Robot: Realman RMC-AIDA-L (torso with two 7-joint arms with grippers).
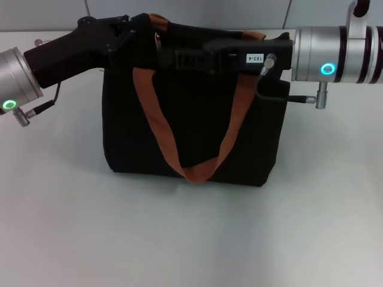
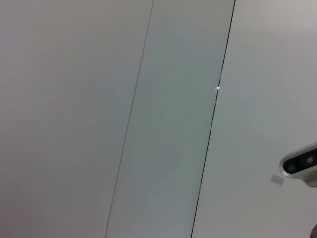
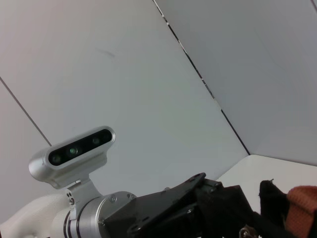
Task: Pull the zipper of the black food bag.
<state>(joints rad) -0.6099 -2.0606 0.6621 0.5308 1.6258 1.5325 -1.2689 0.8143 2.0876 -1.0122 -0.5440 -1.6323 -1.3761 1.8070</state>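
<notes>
The black food bag (image 1: pixel 191 131) stands upright in the middle of the white table, its orange-brown strap (image 1: pixel 161 128) hanging down its front. My left gripper (image 1: pixel 134 30) reaches in from the left to the bag's top left edge. My right gripper (image 1: pixel 182 58) reaches in from the right and lies along the top edge. A small silver-grey piece, which looks like the zipper pull (image 1: pixel 158 40), shows on the top edge between them. The right wrist view shows the left gripper (image 3: pixel 218 206) beside the bag's black fabric (image 3: pixel 270 193) and a strap (image 3: pixel 303 198).
The white table (image 1: pixel 191 239) stretches in front of and beside the bag. A grey panelled wall (image 2: pixel 148 119) stands behind. The right arm's wrist camera (image 2: pixel 299 166) shows in the left wrist view, and the left arm's wrist camera (image 3: pixel 74 151) in the right wrist view.
</notes>
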